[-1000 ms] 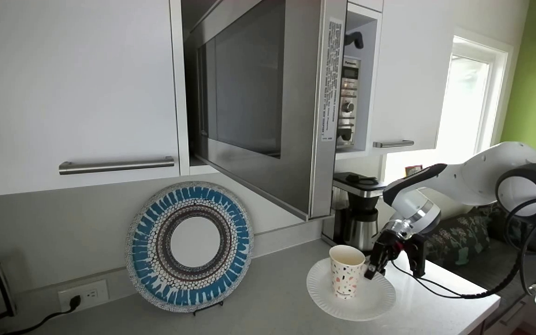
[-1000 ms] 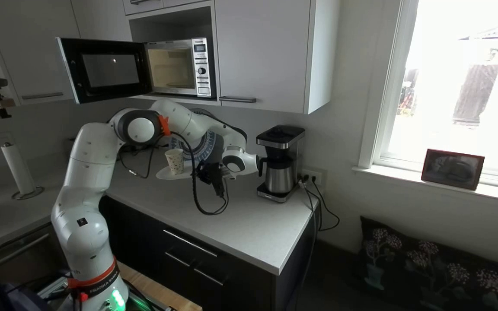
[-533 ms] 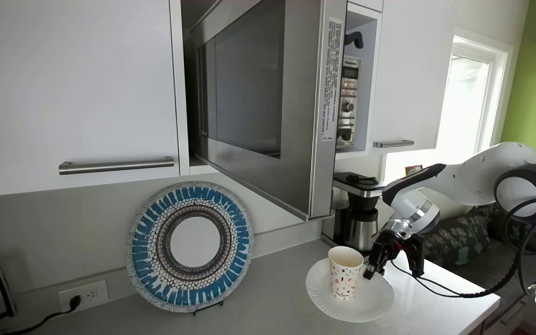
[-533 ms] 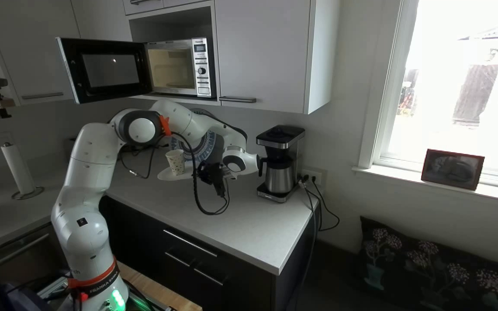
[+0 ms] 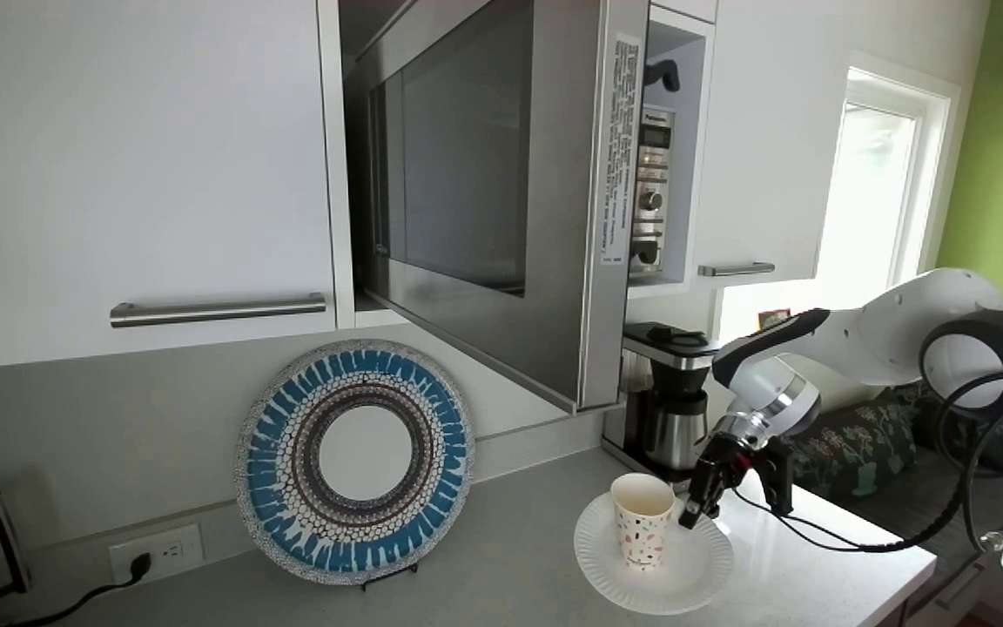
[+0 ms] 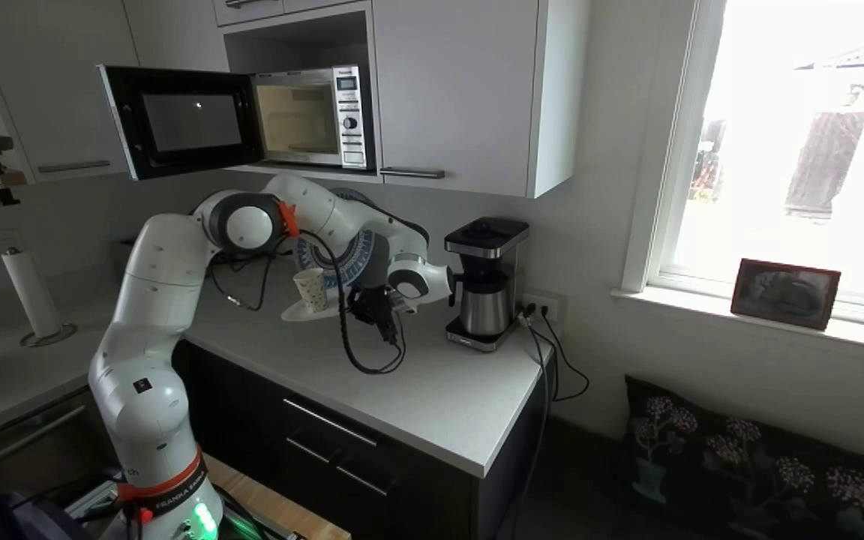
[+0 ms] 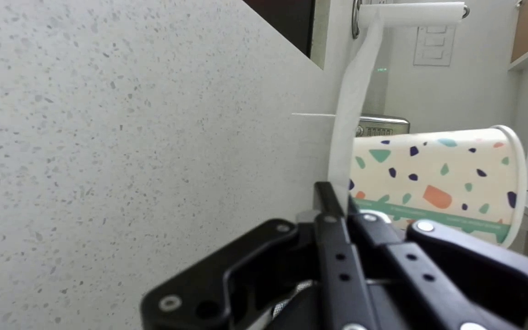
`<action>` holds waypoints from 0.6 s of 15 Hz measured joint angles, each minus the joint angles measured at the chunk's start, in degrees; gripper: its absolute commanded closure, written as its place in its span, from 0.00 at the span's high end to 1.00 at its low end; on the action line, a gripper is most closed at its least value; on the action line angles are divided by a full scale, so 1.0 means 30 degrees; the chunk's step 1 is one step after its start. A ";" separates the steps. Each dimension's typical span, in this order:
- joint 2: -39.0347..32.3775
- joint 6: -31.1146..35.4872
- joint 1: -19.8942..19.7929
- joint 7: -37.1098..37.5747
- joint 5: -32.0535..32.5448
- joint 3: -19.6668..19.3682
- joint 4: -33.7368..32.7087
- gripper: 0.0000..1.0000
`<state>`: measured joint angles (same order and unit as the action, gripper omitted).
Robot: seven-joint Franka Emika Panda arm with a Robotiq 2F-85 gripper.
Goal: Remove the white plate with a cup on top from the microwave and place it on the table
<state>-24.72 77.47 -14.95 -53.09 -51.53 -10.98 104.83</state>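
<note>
white round fluted plate (image 5: 700, 568): in an exterior view, over the light grey smooth countertop (image 5: 501, 557); can't tell if its underside touches.
small cream paper cup with coloured flecks (image 5: 642, 533): stands on the plate near its middle, mouth up.
white arm with black joint covers (image 5: 898, 335): on the right, its end at the plate's rim.
stainless-steel microwave with a dark glass door (image 5: 467, 174): above the countertop, door swung wide; plate and cup are outside it, lower down.
large round plate with a blue patterned rim (image 5: 365, 453): propped upright, left of the white plate, well apart.
steel-and-black coffee maker (image 6: 484, 304): in an exterior view, on the countertop, just beside the arm's last link; can't tell if they touch.
microwave: pale cavity faces this camera, door out to the left.
plate and cup: seen beyond the arm, plate's right part hidden.
white paper roll (image 6: 32, 296): upright, far left.
dark-framed picture (image 6: 786, 294): on the white windowsill (image 6: 683, 301).
dark floral cushion (image 6: 747, 465): low, on the right.
black two-finger gripper (image 7: 343, 201): wrist view, pinching the plate's edge; fingers (image 7: 343, 267) close together, plate edge-on between them.
cup: sideways in this view, base against the plate, right of the gripper's tip.
countertop: fills the left, grey-specked.
</note>
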 measured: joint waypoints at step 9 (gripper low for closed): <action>-0.0781 0.1582 0.0031 0.0161 0.0781 0.0275 -0.0473 0.00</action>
<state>-27.07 82.22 -14.86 -52.61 -49.19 -10.16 103.41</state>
